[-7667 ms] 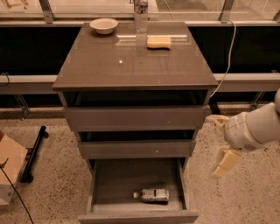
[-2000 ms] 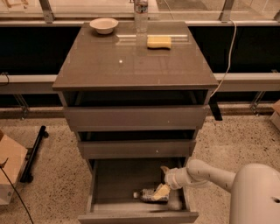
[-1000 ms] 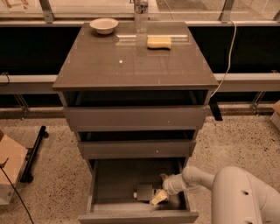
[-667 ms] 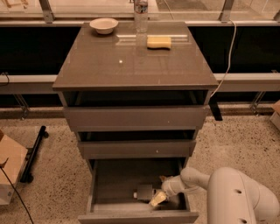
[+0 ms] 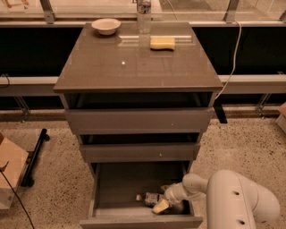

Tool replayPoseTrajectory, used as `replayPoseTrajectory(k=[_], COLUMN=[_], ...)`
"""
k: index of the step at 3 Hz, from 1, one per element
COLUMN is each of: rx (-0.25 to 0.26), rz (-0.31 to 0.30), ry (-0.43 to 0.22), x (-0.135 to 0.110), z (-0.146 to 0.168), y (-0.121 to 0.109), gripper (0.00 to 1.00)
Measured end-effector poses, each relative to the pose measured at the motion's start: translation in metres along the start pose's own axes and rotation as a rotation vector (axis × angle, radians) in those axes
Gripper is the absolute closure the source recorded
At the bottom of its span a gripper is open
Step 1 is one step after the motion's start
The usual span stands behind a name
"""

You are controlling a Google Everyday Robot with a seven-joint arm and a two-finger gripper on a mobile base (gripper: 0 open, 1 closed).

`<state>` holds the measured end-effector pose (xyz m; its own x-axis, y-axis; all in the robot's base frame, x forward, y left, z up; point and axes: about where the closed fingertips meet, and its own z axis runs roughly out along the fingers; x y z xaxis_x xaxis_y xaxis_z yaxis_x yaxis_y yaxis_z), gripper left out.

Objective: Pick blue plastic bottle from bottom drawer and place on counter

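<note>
The blue plastic bottle lies on its side on the floor of the open bottom drawer, cap to the left, near the drawer's front right. My gripper reaches down into the drawer from the right and sits right at the bottle's right end, one pale finger in front of it and one behind. The right part of the bottle is hidden by the gripper. The counter is the cabinet's glossy top, high above the drawer.
On the counter stand a white bowl, a tall clear water bottle and a yellow sponge along the back. The two upper drawers are slightly open. A cardboard box sits on the floor at left. My arm fills the lower right.
My arm came from beside the cabinet down into the bottom drawer. Over the last second the gripper has settled lower around the bottle's right end; the bottle has stayed lying in place.
</note>
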<state>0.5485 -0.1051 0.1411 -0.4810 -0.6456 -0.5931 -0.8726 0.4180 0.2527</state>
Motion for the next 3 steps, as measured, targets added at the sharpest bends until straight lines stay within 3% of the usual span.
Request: replayPoseTrajectory(k=[3], rx=[0.0], rz=[-0.008], ry=[-0.01], x=[-0.017], z=[-0.006], y=[-0.016], gripper=[0.96])
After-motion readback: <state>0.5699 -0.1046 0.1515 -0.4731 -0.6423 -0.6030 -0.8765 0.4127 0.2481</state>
